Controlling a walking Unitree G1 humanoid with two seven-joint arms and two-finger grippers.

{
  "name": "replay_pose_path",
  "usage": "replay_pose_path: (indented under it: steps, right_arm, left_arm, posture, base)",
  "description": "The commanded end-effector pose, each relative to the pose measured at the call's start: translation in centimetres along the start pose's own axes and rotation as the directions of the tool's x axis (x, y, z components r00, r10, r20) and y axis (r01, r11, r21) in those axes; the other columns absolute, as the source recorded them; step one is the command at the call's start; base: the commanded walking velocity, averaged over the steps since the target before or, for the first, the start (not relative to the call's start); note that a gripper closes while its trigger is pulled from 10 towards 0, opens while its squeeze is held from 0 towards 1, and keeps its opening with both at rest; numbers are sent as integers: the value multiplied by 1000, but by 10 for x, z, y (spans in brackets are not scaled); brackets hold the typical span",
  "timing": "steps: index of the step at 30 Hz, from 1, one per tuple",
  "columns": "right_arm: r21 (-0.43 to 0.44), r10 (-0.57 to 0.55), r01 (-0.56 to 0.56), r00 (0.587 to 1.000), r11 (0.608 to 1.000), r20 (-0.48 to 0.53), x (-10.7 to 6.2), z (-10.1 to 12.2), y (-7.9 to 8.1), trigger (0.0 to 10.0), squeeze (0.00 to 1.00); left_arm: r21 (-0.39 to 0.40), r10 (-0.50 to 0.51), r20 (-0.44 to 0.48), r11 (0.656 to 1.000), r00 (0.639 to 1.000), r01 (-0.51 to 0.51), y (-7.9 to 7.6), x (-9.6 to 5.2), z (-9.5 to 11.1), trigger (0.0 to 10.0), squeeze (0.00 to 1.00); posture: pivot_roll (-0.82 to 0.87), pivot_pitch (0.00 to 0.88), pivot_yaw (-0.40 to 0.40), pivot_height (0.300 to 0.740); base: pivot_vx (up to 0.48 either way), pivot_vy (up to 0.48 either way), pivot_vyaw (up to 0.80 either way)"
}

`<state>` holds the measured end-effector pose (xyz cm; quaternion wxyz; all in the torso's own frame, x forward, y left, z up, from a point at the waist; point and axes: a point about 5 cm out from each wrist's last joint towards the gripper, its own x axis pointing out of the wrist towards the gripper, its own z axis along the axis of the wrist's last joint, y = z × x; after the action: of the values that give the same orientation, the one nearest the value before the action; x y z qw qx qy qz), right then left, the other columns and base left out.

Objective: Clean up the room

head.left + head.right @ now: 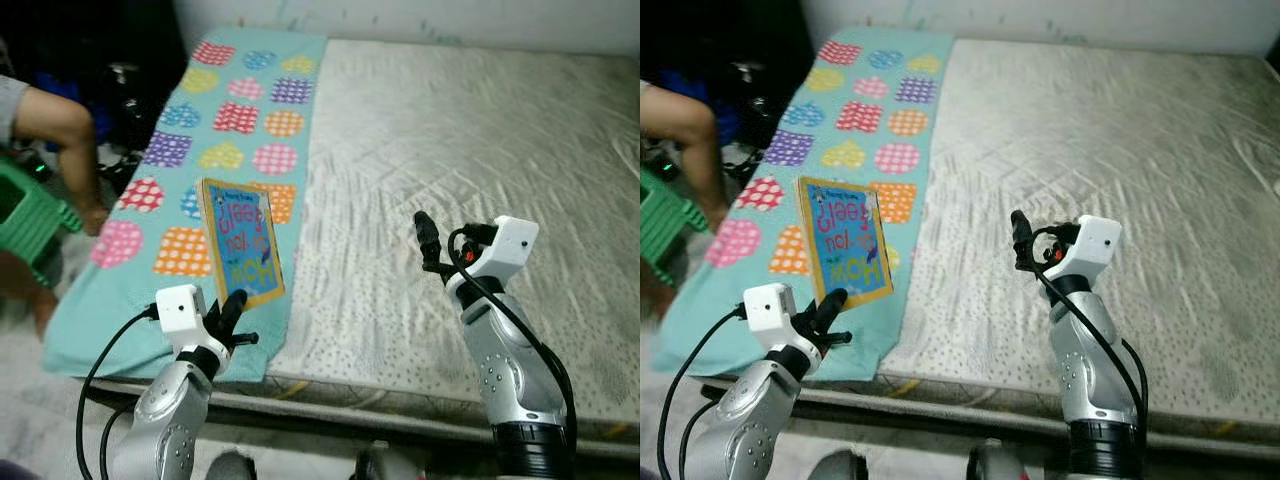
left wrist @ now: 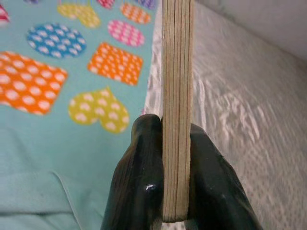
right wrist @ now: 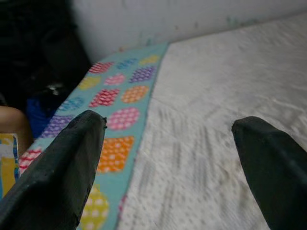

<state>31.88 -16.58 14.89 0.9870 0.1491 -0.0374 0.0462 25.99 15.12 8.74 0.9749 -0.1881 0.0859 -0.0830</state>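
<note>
Basically we've got the board book [image 1: 240,242] pinched at its lower edge in our left gripper [image 2: 175,191], upright above the patterned blanket [image 1: 225,120]; stiff, light, thick-paged, grip looks fine; right gripper [image 3: 168,158] spread, empty.

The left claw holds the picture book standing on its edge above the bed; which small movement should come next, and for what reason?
Probably carry the book sideways off the bed toward wherever it is stored. The left claw already pinches its lower edge firmly, fingers on both sides, and it stands upright above the teal blanket. The right claw is open and free over the mattress.
</note>
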Motion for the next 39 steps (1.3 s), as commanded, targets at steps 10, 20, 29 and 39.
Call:
replay_pose_path:
  steps: [10, 20, 29, 39]
  right_arm:
    - [-15, -56, 56, 998, 998, -15, -10, -9, -7, 10000, 0]
    - [-58, -154, 152, 988, 987, -28, -18, -15, -20, 10000, 0]
    - [-84, -212, 207, 976, 975, -52, -16, -19, -26, 10000, 0]
    - [-89, -213, 209, 976, 974, -36, -11, -14, -24, 10000, 0]
  left_arm:
    - [63, -20, 13, 998, 1000, 19, 0, 3, 4, 5373, 0]
    - [139, 20, 61, 990, 998, -29, 3, 6, 16, 10000, 0]
    - [98, 43, 51, 994, 998, -48, 5, 4, 10, 10000, 0]
    - [95, -9, 78, 996, 997, 2, -3, 10, 15, 10000, 0]
  posture:
    - [-7, 51, 7, 740]
    - [-2, 68, 6, 740]
    - [-8, 82, -2, 740]
    - [-13, 90, -10, 740]
  base:
    - [0, 0, 0]
    - [0, 0, 0]
    - [0, 0, -444]
    - [0, 0, -800]
